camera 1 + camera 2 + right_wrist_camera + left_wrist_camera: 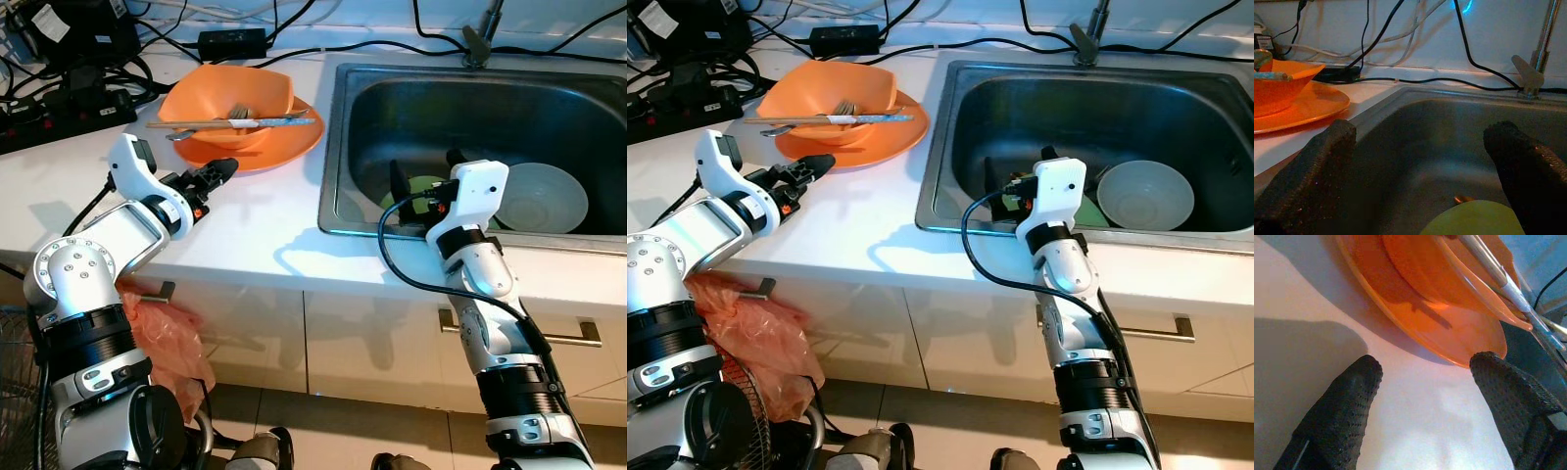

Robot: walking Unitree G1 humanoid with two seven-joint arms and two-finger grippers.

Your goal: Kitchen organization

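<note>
Down on the white desk [245, 235], a steel sink [338, 147] serves as the landmark. Just beside the sink's left rim sits an orange plate [284, 147], carrying an orange bowl [211, 98] with chopsticks [196, 123] and a fork [240, 114] laid across it. The left tool [221, 172] hovers low over the desk on the plate's near side, away from the sink, its two black fingers [1339, 416] spread apart with nothing between them, tips close to the plate's edge without touching. The right tool [423, 178] reaches into the sink near its front wall, fingers wide apart and empty, above a green plate [1476, 219] lying on the sink floor. A pale bowl [541, 196] rests in the sink beside the green plate, toward its right. Behind the sink stands a faucet [482, 34], black cables [294, 44] trailing along the desk.
</note>
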